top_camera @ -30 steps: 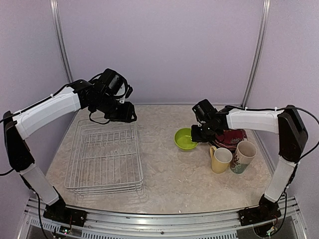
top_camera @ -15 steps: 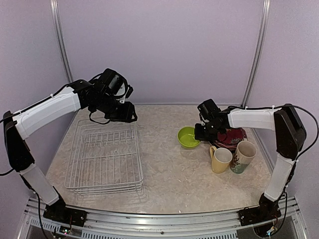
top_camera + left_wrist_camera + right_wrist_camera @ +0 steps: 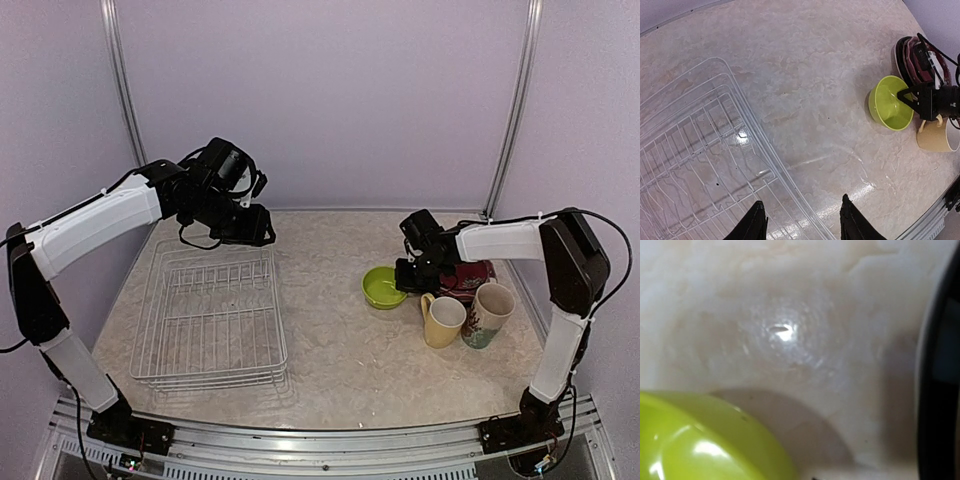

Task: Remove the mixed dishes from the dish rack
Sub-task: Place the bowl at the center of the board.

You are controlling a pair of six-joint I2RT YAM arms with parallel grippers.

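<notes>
**Top view.** The rectangular white wire dish rack lies at 9 o'clock on the beige marbled table. Its long axis runs roughly from 6 to 12 o'clock, and no dish shows in it. The left gripper hovers over the rack's 12 o'clock edge. The unloaded dishes are grouped at 3 o'clock:
- the round lime-green bowl;
- a stack of round plates with a dark red one uppermost;
- the pale yellow mug and the white floral mug, side by side, both upright with mouths up.

The right gripper sits at the bowl's 3 o'clock rim, between the bowl and the plates.

**Left wrist view.** The left gripper has its jaws spread with nothing between them, above a corner of the dish rack. At 2 o'clock the lime-green bowl has its mouth facing up, seemingly tipped a little. Being round, it has no long axis. The right gripper's dark fingers straddle its rim and appear clamped on it. The plates and the pale yellow mug are just beside it.

**Right wrist view.** Only a curved part of the lime-green bowl shows at 7 o'clock, and a dark plate edge at 3 o'clock. The gripper's own fingers are out of sight, so this view does not confirm the grip.

**Step in hand (judged).** The bowl, apparently the last dish, is being set down. To do this well:
1. Seat its base flat on the table, clear of the plates and the mug.
2. Part the jaws.
3. Lift straight up so the rim is not dragged.
</notes>
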